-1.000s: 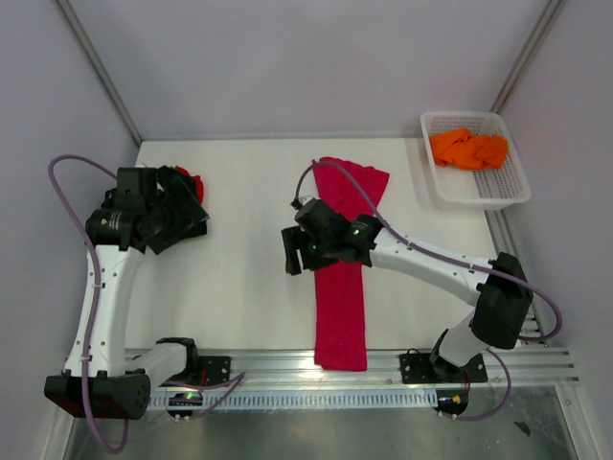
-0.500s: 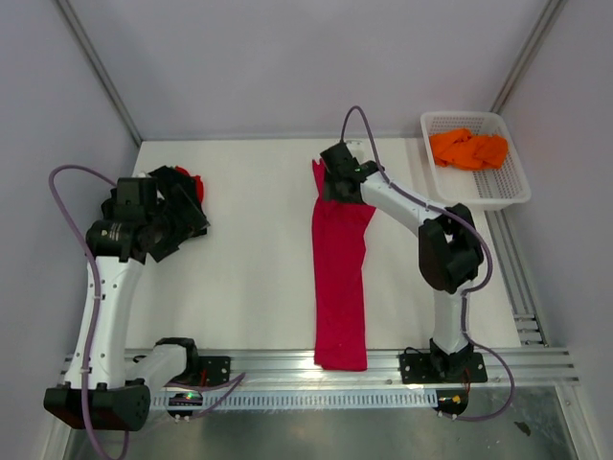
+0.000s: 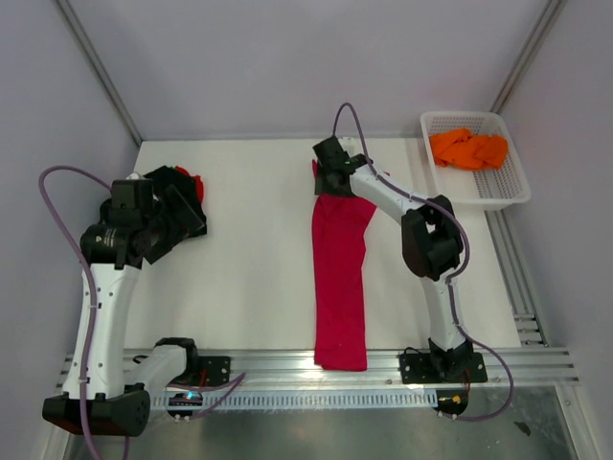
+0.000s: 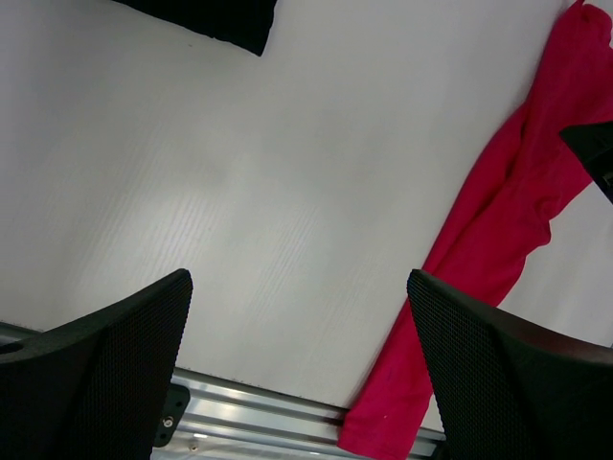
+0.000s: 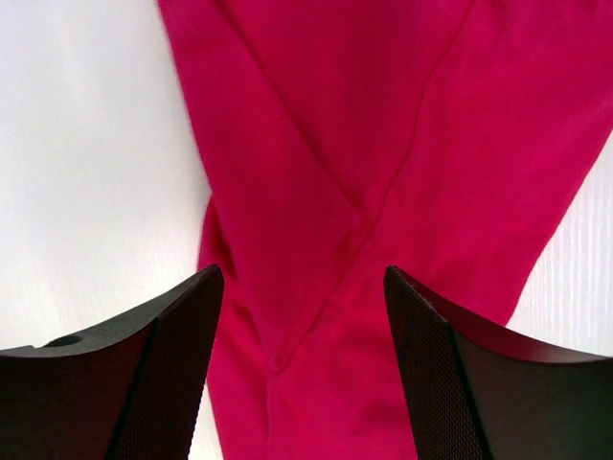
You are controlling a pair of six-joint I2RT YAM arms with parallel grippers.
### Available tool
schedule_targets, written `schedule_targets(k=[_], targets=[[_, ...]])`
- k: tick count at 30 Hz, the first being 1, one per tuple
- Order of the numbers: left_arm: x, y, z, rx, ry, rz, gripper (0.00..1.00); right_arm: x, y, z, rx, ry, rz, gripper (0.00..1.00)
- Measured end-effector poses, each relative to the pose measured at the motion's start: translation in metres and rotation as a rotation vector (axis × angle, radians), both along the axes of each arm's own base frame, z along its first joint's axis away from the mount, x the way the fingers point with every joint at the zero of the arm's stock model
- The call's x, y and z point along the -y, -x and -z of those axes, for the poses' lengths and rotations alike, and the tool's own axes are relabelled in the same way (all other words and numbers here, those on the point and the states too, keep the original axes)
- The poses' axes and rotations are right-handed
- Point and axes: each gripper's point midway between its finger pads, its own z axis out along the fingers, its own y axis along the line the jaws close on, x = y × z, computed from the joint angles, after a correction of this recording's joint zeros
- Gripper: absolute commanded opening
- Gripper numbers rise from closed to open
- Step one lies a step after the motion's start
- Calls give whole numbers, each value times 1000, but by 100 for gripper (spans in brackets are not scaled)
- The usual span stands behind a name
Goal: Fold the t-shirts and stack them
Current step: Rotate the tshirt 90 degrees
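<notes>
White surface, grey walls. My right end effector hangs open and empty directly over the far end of the crimson t-shirt, which stretches back toward my base. My left end effector, wide open and empty, hovers near the black t-shirt. An orange t-shirt lies in the basket, rightward of my right end effector.

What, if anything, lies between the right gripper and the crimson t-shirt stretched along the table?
Nothing visible does. The right gripper hangs directly over the far end of the crimson t-shirt, and its wrist view shows only bare cloth below its open jaws.
</notes>
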Motion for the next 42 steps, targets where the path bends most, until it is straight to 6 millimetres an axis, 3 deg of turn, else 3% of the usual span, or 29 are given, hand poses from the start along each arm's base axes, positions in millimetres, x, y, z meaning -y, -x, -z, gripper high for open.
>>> schedule_targets(k=[10,14,19,25,42], targets=[[-1,2,-1,1,-3,-8,97,41,2,64,-188,-37,129,72],[-2,2,-2,7,-4,-11,96,44,-5,61,-205,-96,137,72],[-3,3,-4,11,-5,-19,97,33,-13,61,-223,-148,96,72],[-8,7,-11,24,-26,-42,97,5,-28,57,-230,-245,1,72],[-15,41,-24,70,-17,-113,97,-47,-48,50,-225,-445,-155,72]])
